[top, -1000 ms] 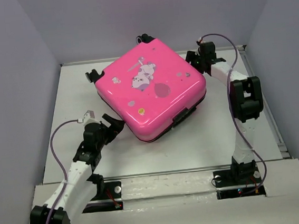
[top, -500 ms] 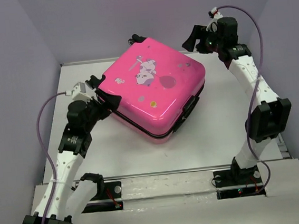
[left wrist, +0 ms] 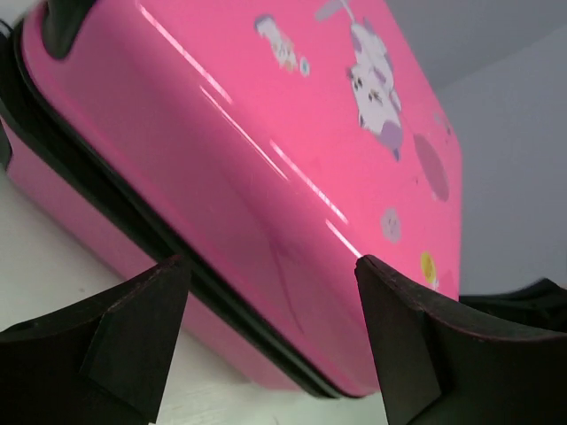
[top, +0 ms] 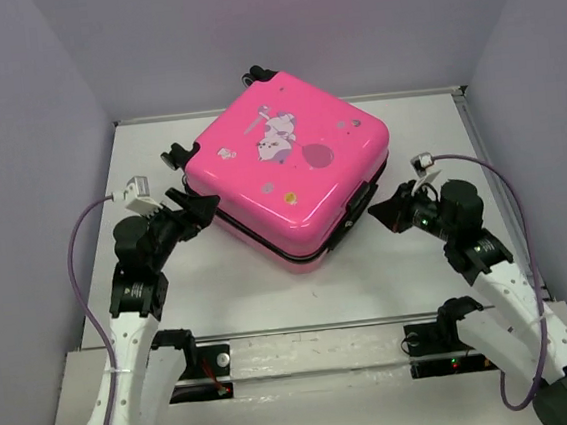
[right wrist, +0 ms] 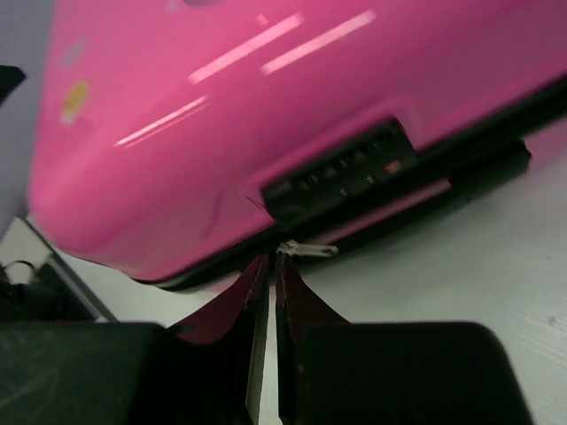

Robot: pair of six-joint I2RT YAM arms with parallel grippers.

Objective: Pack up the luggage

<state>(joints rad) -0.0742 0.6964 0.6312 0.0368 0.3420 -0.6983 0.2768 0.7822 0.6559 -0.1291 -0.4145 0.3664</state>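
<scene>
The luggage (top: 289, 167) is a hot-pink hard-shell suitcase lying closed and flat on the white table, cartoon print up. My left gripper (top: 192, 203) is open at its left corner. In the left wrist view the fingers (left wrist: 133, 336) stand wide apart before the pink shell (left wrist: 266, 133) and its dark seam, touching nothing. My right gripper (top: 374, 214) is shut at the front-right side, below the black lock panel (right wrist: 341, 173). In the right wrist view only a thin slit separates its fingers (right wrist: 273, 258), and their tips are short of the silver zipper pull (right wrist: 310, 251). The pull is not pinched.
Black wheels (top: 255, 75) stick out at the suitcase's far corner and another (top: 173, 155) at its left. Grey-purple walls close in the table (top: 271, 294) on three sides. A metal rail (top: 305, 328) runs along the near edge by the arm bases.
My right arm has swung from behind the suitcase's far right corner down to its front-right side and closed its jaws. The left gripper rose along the left corner.
</scene>
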